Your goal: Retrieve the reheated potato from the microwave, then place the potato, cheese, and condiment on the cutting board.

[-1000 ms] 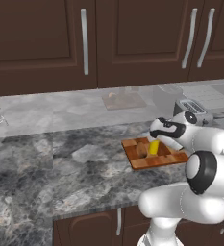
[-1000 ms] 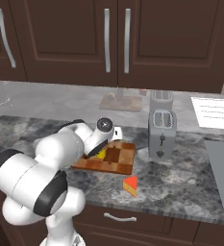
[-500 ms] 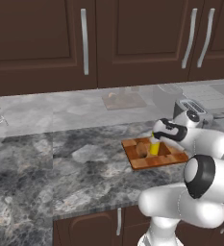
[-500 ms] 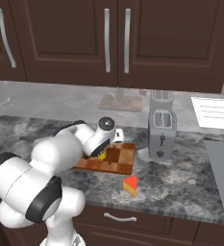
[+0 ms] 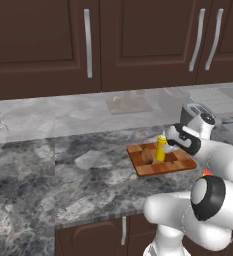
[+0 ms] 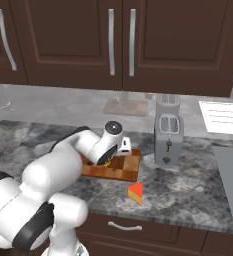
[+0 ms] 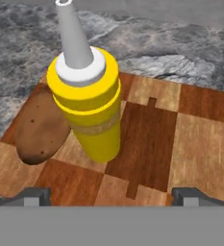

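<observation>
While your end effector [image 7: 106,194] sits this low over the cutting board [image 7: 200,139], its two tips spread wide and pinching nothing, the nearest risk is right in front of it: the condiment [image 7: 87,103] stands upright on the board just ahead of the tips, close enough that any forward or sideways drift as you pull away could tip the tall, narrow bottle. If it falls, it would likely roll into the potato [image 7: 39,127], which lies on its side touching or nearly touching the bottle's base, and push it toward the board's edge. Lift straight back before you swing.

Further out, the cheese [image 6: 136,193] is not on the board yet; it sits on the counter [image 6: 198,197] off the board's corner, near the counter's front edge. A clumsy approach could nudge that wedge off the front. Its sloped faces may also slip between the tips unless you close on two flat sides.

Beyond the board stands the toaster [image 6: 168,137]; a wide elbow swing toward the cheese could clip it.
</observation>
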Motion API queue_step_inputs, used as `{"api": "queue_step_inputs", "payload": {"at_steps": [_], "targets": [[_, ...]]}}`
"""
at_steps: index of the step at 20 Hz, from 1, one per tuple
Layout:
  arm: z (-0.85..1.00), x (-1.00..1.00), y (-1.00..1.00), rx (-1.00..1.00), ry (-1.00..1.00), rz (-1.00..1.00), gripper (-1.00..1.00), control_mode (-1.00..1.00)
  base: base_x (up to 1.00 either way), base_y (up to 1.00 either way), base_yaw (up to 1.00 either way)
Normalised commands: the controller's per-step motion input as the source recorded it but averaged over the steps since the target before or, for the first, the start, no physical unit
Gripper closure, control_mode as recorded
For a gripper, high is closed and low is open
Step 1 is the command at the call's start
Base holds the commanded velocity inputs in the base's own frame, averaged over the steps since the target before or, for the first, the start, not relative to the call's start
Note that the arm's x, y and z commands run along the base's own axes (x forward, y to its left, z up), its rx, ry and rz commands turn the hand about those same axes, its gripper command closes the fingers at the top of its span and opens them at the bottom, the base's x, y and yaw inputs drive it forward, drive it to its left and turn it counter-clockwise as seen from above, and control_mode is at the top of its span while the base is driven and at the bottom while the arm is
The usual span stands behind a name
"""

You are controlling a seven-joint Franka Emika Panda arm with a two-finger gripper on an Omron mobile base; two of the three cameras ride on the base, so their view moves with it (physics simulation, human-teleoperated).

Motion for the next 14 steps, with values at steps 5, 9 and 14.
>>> {"api": "queue_step_inputs", "payload": {"at_steps": [5, 9, 14], "targets": [[0.20, -0.52, -0.36, 0.00, 0.06, 0.00, -1.00, -1.00, 0.00, 0.00, 0.00], [0.21, -0.58, -0.41, -0.05, 0.10, 0.00, -1.00, -1.00, 0.00, 0.00, 0.00], [0.15, -0.54, -0.37, -0.07, 0.14, 0.00, -1.00, -1.00, 0.00, 0.00, 0.00]]}}
